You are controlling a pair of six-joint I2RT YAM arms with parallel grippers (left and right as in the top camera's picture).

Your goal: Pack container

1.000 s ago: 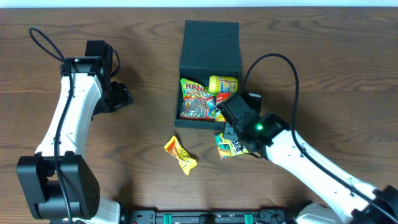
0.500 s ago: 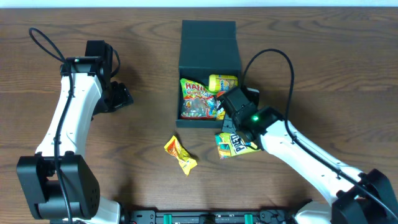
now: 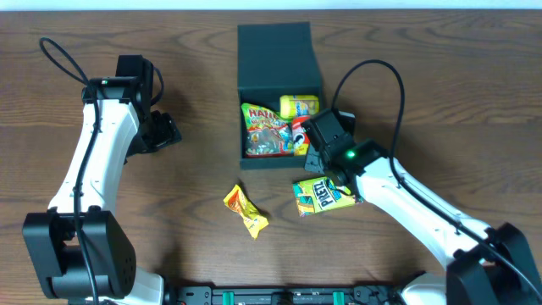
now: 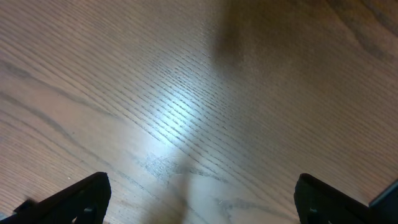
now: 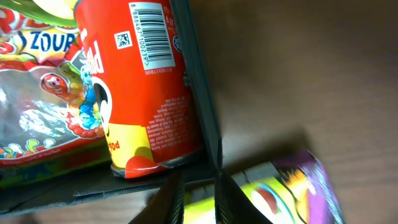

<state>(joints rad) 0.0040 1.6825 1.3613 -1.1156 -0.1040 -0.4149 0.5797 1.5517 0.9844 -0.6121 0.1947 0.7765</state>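
The dark teal-black matte square cardboard box (image 3: 240,119) stands on the brown wood-grain table (image 3: 169,51), at its far middle and turned slightly askew. Its hinged flap lid (image 3: 275,55) is open and laid back toward the far side.

Inside, a clear and green gummy-sweet bag with red lettering (image 3: 266,135) fills the left part. A small yellow packet (image 3: 301,105) sits in the far right corner. A red cylindrical snack can with a barcode (image 5: 143,81) lies along the right wall, touching it from within.

The right gripper (image 3: 315,146) is at the box's near right corner. In the right wrist view its two fingers (image 5: 169,200) stand with only a narrow gap between them. The lower end of the box's right wall comes down to their tips. I cannot tell whether they clamp that wall or merely rest against it.

Just near and right of the box, a flat yellow-green packet with a purple panel (image 3: 322,193) lies on the wood, partly under the white right arm (image 3: 406,212). It also shows behind the fingers in the right wrist view. Near of the box and a little to its left lies a crumpled yellow and red wrapper (image 3: 246,212), apart from both the box and the flat packet.

The left gripper (image 3: 163,131) hangs well to the left of the box, over bare wood. Its fingers (image 4: 74,199) are spread wide, with nothing between them.
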